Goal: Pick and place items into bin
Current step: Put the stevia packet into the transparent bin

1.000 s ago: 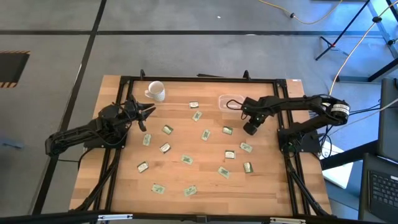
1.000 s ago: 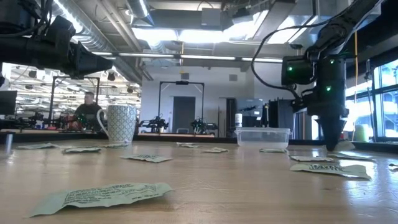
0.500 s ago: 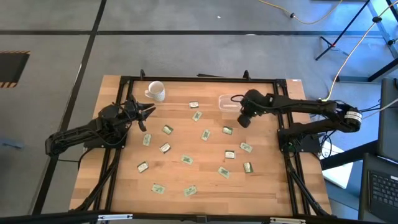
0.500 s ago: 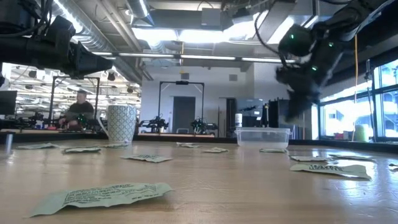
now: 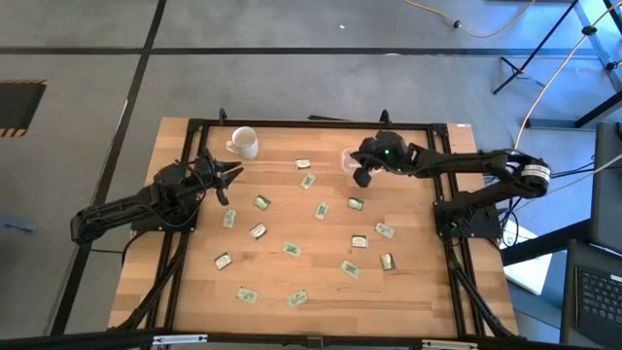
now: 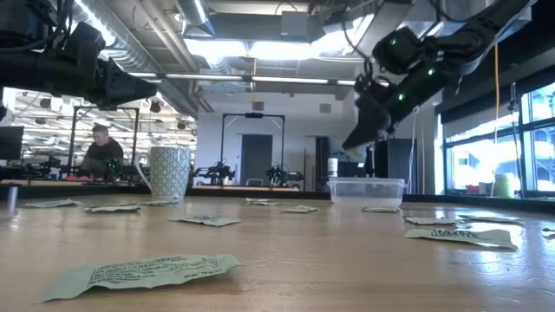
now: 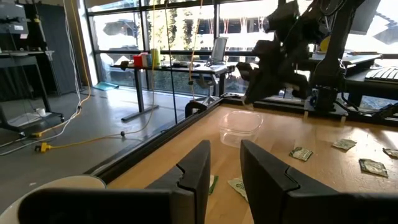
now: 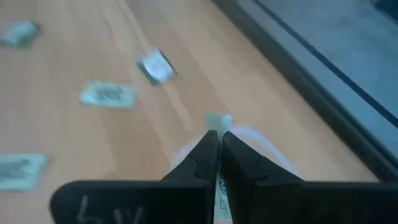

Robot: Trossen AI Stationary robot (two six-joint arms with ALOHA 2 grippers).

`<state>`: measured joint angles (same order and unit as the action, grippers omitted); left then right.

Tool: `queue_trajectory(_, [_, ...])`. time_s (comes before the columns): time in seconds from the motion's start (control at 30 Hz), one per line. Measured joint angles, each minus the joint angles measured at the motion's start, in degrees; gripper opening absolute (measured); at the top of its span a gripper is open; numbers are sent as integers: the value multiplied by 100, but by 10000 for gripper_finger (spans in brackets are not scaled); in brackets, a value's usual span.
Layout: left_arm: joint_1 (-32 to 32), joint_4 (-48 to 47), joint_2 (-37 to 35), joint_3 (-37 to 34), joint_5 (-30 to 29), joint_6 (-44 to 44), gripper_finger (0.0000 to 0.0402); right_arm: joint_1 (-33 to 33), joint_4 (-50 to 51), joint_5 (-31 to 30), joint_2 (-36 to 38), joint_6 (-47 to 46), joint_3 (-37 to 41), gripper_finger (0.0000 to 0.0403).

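Several pale green and white packets (image 5: 321, 210) lie flat, scattered over the wooden table; one lies close in the low view (image 6: 143, 273). The clear bin (image 5: 348, 158) stands near the far edge and also shows in the low view (image 6: 368, 191) and the left wrist view (image 7: 241, 124). My right gripper (image 5: 362, 178) hangs in the air over the bin's near side (image 6: 357, 139), shut on a packet. My left gripper (image 5: 231, 175) waits open and raised at the table's left, near the white mug (image 5: 243, 142). My right gripper pinches one packet between its two fingers. The packet's pale end (image 8: 217, 119) sticks out past the fingertips, and more of it shows below them (image 8: 220, 186). The fingers slant down from the table's right. The packet is lifted clear, over the blurred bin (image 8: 258, 148).
The white mug (image 6: 170, 172) stands upright at the far left, also low in the left wrist view (image 7: 56, 186). A black frame (image 5: 311, 123) runs round the table's edges. A person sits far behind the table (image 6: 102, 149).
My right gripper has risen from the table's right side, where it pointed straight down at a packet. It has swung toward the far edge and the left, to over the bin, tipping to a slant. It carries a packet lifted clear. The left arm has kept still.
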<state>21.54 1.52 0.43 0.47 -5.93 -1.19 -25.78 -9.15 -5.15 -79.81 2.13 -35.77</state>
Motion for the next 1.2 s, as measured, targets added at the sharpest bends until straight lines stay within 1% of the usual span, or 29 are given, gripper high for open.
queue_trajectory(0.17, [0,0,0,0,0,2,82,-58,39,-85,-434,-26,2,22])
queue_trajectory(0.3, [0,0,-1,0,0,2,82,-115,90,-87,-573,-194,2,22])
queue_trajectory(1.2, [-1,1,0,1,0,2,82,-122,173,-87,-593,-166,2,22])
